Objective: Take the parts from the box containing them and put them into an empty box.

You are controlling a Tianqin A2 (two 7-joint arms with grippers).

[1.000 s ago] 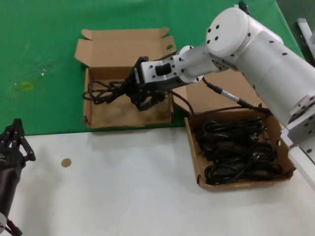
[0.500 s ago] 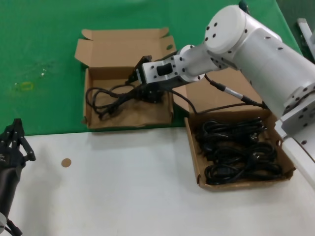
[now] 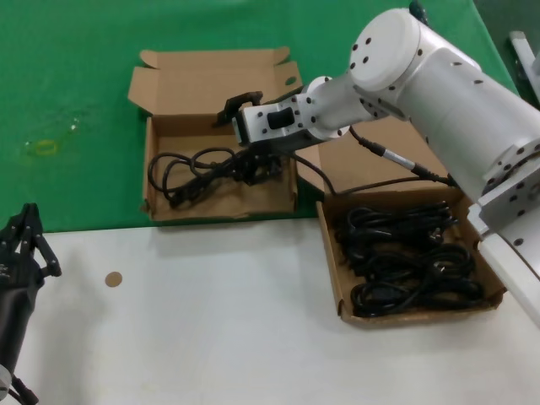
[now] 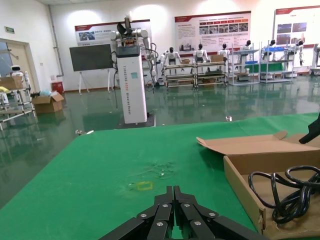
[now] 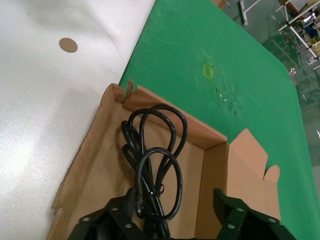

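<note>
The smaller brown box (image 3: 253, 200) stands on the green cloth at the back left. One black cord (image 3: 181, 173) lies coiled on its floor. My right gripper (image 3: 234, 145) hovers open just above the cord's plug end, one finger on each side. In the right wrist view the cord (image 5: 150, 155) runs loose between the spread fingers (image 5: 117, 212) over the box (image 5: 95, 170). The larger box (image 3: 331, 261) at the right holds several coiled cords (image 3: 405, 261). My left gripper (image 3: 29, 215) waits shut at the lower left, and the left wrist view shows its jaws pressed together (image 4: 174, 190).
The smaller box's lid (image 3: 211, 80) lies folded back on the green cloth (image 3: 67, 101). A brown disc (image 3: 112, 279) lies on the white table near the left arm. The right arm's cable (image 3: 396, 160) crosses above the larger box's back flap.
The right gripper held the cord over the smaller box a second ago. It has since let go and opened, and the cord now rests on the box floor.
</note>
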